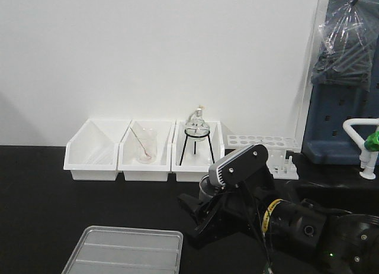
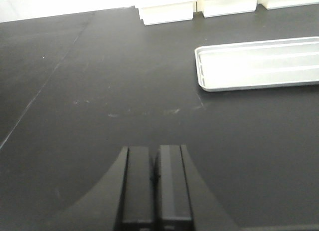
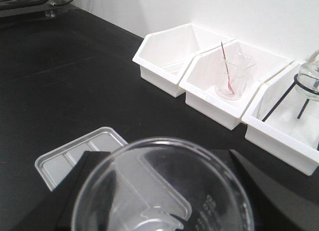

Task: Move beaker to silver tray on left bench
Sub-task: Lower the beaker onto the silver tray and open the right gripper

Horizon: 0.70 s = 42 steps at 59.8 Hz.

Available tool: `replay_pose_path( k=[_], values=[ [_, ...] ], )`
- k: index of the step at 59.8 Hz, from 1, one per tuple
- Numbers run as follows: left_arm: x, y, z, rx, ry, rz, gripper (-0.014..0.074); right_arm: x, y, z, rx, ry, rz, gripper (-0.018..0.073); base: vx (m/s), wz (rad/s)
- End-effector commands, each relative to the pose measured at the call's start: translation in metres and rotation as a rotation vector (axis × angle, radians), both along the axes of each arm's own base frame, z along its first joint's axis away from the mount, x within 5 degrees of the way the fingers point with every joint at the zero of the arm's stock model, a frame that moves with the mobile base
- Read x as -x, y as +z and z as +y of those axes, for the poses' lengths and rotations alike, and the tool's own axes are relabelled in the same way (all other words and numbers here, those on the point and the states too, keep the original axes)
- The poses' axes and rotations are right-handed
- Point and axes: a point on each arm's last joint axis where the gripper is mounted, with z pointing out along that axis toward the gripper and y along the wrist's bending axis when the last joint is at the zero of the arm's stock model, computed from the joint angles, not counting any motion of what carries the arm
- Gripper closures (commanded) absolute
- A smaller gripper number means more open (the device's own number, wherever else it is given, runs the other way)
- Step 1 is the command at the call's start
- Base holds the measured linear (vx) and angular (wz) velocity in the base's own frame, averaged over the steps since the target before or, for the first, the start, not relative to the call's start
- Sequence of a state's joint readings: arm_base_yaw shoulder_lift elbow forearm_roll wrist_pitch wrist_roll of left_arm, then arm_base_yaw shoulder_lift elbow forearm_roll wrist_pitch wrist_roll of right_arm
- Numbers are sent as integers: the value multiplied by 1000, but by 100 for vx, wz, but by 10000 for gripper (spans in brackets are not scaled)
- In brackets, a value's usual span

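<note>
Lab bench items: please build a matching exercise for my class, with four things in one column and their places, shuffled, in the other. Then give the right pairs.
Things
1. beaker
2. beaker with red rod
3. round flask
4. silver tray

Places
A. on the black tripod in the right-hand white bin
B. flat on the left bench, in front of the bins
C. held in the right gripper
D. standing in the middle white bin

Pairs: 1-C, 2-D, 3-A, 4-B
</note>
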<state>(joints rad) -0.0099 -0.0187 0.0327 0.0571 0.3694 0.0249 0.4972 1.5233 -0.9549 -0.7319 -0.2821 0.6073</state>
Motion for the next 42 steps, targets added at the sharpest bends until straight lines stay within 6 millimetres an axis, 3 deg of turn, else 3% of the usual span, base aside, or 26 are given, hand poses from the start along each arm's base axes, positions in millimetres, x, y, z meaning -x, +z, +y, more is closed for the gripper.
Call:
replay_pose_path(
  k=[1, 32, 42],
  values=[
    [-2, 1, -1, 5, -10, -67, 595, 4, 30, 2, -90, 39, -97, 571, 11, 2],
    [-2, 1, -1, 5, -10, -67, 595, 7, 36, 6, -150, 97, -146, 571, 5, 0],
    [-2, 1, -1, 5, -10, -67, 595, -5, 20, 15, -159, 108, -110, 571, 0, 0]
  ],
)
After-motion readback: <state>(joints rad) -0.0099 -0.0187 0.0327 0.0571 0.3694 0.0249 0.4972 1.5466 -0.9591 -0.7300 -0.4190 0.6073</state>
